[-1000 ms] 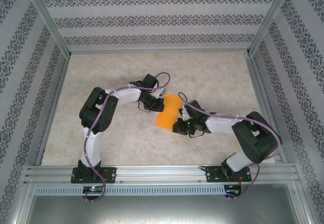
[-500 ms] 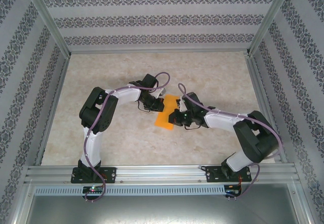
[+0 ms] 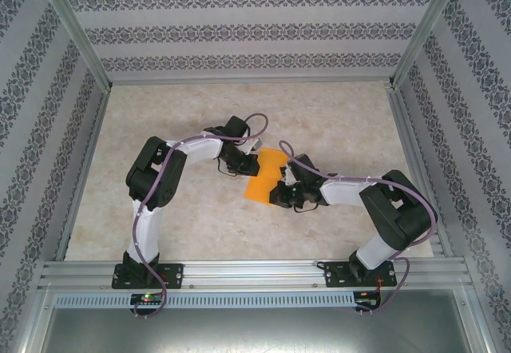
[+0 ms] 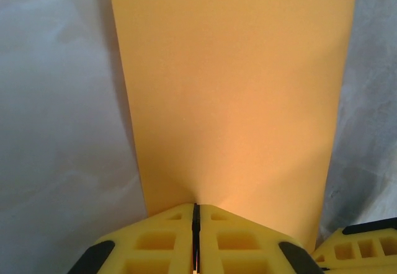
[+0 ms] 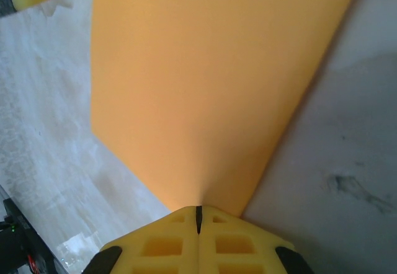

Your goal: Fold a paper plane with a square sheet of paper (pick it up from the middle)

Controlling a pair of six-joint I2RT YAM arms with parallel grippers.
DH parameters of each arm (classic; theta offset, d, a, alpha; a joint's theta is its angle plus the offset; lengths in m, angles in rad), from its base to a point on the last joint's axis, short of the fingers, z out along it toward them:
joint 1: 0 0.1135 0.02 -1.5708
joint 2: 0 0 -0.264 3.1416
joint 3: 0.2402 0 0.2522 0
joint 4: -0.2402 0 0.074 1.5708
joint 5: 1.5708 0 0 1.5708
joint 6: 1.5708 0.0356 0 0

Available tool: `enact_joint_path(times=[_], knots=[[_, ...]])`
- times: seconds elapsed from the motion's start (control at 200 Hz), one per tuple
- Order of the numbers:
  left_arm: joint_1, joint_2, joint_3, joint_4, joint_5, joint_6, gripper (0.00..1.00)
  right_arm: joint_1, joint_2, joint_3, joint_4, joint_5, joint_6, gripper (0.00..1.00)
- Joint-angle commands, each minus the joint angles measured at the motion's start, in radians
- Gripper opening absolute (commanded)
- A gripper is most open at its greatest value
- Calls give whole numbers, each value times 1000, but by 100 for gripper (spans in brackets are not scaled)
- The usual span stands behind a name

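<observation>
With fingers pinched on the near edge of the mid-table paper (image 3: pixel 263 176), the right gripper (image 3: pixel 279 193) has slid back from its middle while the left gripper (image 3: pixel 243 163) opens at the left edge, probably finishing a crease.

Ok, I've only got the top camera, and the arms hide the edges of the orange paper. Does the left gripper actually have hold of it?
Observer: No, the left wrist view shows the left gripper slightly open at the left edge of the orange paper.
Operator: And the right one?
Observer: The right gripper is shut on its edge of the paper.
Operator: Any crease showing?
Observer: None that I can see; the paper looks smooth in both wrist views.
</observation>
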Motion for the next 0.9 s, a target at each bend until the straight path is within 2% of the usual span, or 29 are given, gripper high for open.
enact_joint_path(times=[0.0,0.065,0.26,0.485,0.585,0.664,0.724,0.894], knots=[[10,32,2,-77,-66,-24,17,-11,-28,-34,-64,17,-31,2],[10,10,7,-74,-56,-32,22,-15,-29,-40,-75,9,-38,2],[10,-47,7,-80,-47,-45,28,-43,-88,-40,-58,-20,-21,2],[10,-37,12,-85,-37,-37,32,-152,-131,23,-5,-52,1,7],[9,-31,21,-73,-25,-40,33,-206,-85,71,-2,-67,-8,19],[10,-25,32,-74,-19,-37,33,-231,-47,100,4,-67,-7,22],[10,-15,42,-76,-14,-34,33,-250,-13,128,11,-65,-9,28],[10,11,69,-80,-4,-25,33,-262,84,205,5,-78,-21,33]])
